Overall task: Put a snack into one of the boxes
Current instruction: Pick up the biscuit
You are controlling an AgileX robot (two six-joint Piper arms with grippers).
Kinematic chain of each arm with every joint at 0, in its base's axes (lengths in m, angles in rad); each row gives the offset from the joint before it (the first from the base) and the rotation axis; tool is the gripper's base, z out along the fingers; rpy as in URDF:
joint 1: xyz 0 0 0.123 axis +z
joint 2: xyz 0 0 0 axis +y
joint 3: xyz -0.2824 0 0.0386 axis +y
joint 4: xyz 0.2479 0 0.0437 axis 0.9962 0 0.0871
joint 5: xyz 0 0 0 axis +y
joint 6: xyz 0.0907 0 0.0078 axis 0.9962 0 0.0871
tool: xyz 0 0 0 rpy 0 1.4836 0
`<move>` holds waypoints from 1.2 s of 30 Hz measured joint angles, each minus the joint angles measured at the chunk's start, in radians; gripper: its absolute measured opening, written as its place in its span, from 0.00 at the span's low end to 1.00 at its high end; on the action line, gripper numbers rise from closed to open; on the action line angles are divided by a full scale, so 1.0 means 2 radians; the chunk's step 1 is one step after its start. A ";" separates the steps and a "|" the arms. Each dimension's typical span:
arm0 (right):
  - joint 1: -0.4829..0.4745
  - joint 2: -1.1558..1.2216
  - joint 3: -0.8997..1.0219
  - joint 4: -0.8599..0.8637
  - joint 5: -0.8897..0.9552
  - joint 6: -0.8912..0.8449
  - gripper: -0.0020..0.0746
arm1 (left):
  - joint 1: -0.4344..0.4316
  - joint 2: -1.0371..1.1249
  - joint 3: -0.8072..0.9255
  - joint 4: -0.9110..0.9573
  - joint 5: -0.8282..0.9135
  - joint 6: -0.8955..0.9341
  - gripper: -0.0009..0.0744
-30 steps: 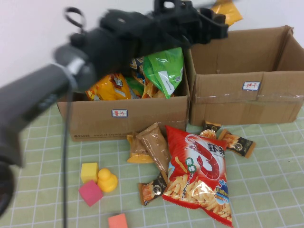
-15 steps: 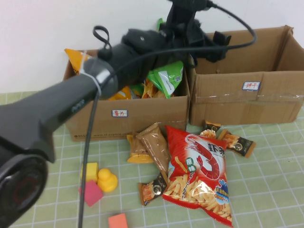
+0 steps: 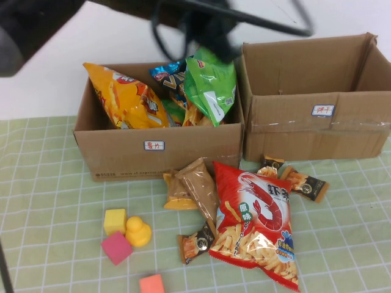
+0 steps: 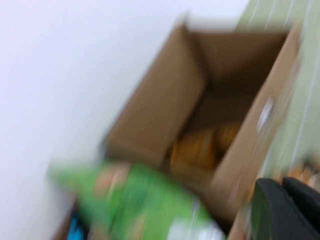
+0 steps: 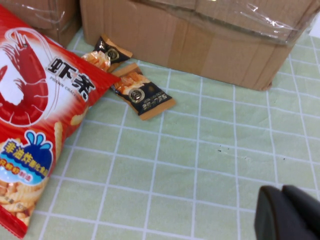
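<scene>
Two open cardboard boxes stand at the back. The left box (image 3: 122, 162) holds several snack bags, among them a yellow one (image 3: 122, 97) and a green one (image 3: 214, 91). The right box (image 3: 293, 134) has an orange snack (image 4: 200, 147) lying inside it, seen in the left wrist view. My left arm (image 3: 201, 21) is a dark blur high above the boxes. My left gripper (image 4: 281, 184) is shut and empty. A red shrimp-chip bag (image 3: 256, 223) lies on the mat. My right gripper (image 5: 281, 192) is shut and empty, well above the mat beside that bag (image 5: 30, 115).
Brown packets (image 3: 198, 186) and small dark packets (image 3: 305, 183) lie on the checked mat in front of the boxes. A yellow cube (image 3: 114, 221), yellow duck (image 3: 138, 232), pink cube (image 3: 116, 247) and orange cube (image 3: 151, 284) sit at the front left.
My left arm carried an orange snack over the right box, let it go there, and has swung up and away. The right arm has not moved.
</scene>
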State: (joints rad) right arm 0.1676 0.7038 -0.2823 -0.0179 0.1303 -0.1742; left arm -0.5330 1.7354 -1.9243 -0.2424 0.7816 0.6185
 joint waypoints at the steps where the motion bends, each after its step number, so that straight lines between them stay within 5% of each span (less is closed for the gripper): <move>1: 0.000 0.000 0.000 0.000 0.000 0.003 0.02 | 0.000 -0.003 0.000 0.051 0.027 -0.037 0.02; 7: 0.000 0.000 0.000 0.001 0.000 0.020 0.02 | 0.000 -0.006 0.000 0.224 0.207 -0.173 0.01; 17: 0.000 0.000 0.000 0.001 0.011 0.024 0.02 | 0.000 -0.008 0.117 0.152 0.230 -0.199 0.01; 36: 0.005 0.028 -0.024 0.019 0.079 0.024 0.02 | 0.000 -0.169 0.550 -0.001 -0.041 -0.159 0.01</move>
State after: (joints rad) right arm 0.1783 0.7596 -0.3297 0.0208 0.2874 -0.1268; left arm -0.5322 1.3971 -0.8249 -0.2439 0.6988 0.3002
